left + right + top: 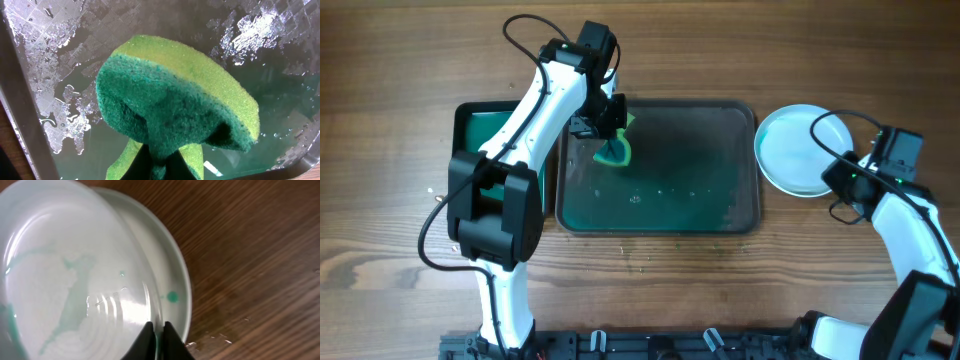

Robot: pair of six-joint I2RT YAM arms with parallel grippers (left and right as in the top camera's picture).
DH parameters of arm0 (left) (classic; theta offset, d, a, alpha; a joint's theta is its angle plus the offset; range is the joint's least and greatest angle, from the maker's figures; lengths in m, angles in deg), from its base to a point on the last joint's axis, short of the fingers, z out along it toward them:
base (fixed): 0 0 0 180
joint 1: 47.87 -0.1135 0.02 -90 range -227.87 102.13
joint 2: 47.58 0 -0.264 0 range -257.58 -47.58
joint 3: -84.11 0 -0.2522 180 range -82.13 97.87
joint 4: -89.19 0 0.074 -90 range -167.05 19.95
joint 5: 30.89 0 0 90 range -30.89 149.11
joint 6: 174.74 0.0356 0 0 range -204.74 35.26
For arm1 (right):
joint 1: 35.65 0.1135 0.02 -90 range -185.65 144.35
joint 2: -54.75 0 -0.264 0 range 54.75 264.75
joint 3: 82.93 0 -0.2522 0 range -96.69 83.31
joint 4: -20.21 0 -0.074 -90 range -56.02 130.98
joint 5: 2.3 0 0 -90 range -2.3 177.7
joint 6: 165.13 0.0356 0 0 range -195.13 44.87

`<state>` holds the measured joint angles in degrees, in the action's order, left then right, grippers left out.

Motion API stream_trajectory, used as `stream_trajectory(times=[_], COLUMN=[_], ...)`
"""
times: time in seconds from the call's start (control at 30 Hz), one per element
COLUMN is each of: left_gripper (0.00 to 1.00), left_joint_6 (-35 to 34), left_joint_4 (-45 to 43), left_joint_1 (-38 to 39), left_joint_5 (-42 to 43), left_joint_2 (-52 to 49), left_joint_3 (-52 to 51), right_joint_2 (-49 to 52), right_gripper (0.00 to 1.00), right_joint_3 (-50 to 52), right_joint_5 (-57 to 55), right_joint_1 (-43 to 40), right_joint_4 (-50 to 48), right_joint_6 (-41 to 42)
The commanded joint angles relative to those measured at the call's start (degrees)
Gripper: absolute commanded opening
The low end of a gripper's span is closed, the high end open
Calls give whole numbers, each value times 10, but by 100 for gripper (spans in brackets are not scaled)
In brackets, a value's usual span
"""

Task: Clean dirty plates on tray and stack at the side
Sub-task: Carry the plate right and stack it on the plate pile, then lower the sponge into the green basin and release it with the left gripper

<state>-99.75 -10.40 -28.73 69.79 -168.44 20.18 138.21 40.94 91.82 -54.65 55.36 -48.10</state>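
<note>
A green-and-yellow sponge is gripped by the left gripper above the rear left part of the dark rectangular tray. In the left wrist view the sponge is seen folded over on itself, pinched together at its lower end. Its dark green scouring side is turned outward and its yellow-green foam shows along the edge. The jaws are closed on that pinched end, and the black fingertips are seen in front of the sponge.

The floor of the tray is covered by a thin film of teal-tinted water, with pale patches of foam and droplets near its rim. A smaller green tray is seen on the far side of the left arm, just beside the dark tray's left short side.

The white plates are placed on the wooden table, just beside the tray's right short side and outside it. In the right wrist view at least two plates are made out. An upper plate, marked with faint teal smears, is tilted over a lower plate, which bears a small teal spot. The near rim of the upper plate is clamped between the closed fingers of the right gripper. From overhead the right gripper is seen at the edge of the stack turned away from the tray.
</note>
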Motion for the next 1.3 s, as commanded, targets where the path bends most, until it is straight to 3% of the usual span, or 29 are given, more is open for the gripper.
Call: stream_trajectory(times=[0.0,0.23,0.37,0.47,0.53,0.77,0.87,1.0,1.13,1.2,1.27], left_gripper=[4,4,4,4,4,4,4,4,4,11,29], left_joint_6=[-7,-7,-7,-7,-7,-2,8,62,71,71,71], left_joint_4=[2,3,3,6,25,111,125,64,-21,-59,-61], left_joint_1=[2,2,1,-1,-12,-122,-173,-213,-237,-252,-257], left_joint_5=[-3,-3,-3,-7,-23,-138,-167,-168,-168,-168,-168], left_joint_2=[1,1,1,1,12,112,111,108,108,108,108], left_joint_3=[7,7,7,7,7,7,4,-57,-135,-171,-172], right_joint_2=[14,7,-15,-27,-27,-27,-27,-16,10,37,56], right_gripper=[13,14,25,33,34,43,45,47,48,47,48], right_joint_3=[1,-57,-123,-150,-155,-155,-155,-155,-155,-155,-155], right_joint_5=[10,8,24,193,261,264,264,253,253,254,254], right_joint_1=[10,10,10,12,18,75,94,133,161,175,181], right_joint_4=[-3,62,128,136,146,171,154,132,118,99,86], right_joint_6=[1,-2,-23,-117,-134,-165,-165,-166,-181,-195,-196])
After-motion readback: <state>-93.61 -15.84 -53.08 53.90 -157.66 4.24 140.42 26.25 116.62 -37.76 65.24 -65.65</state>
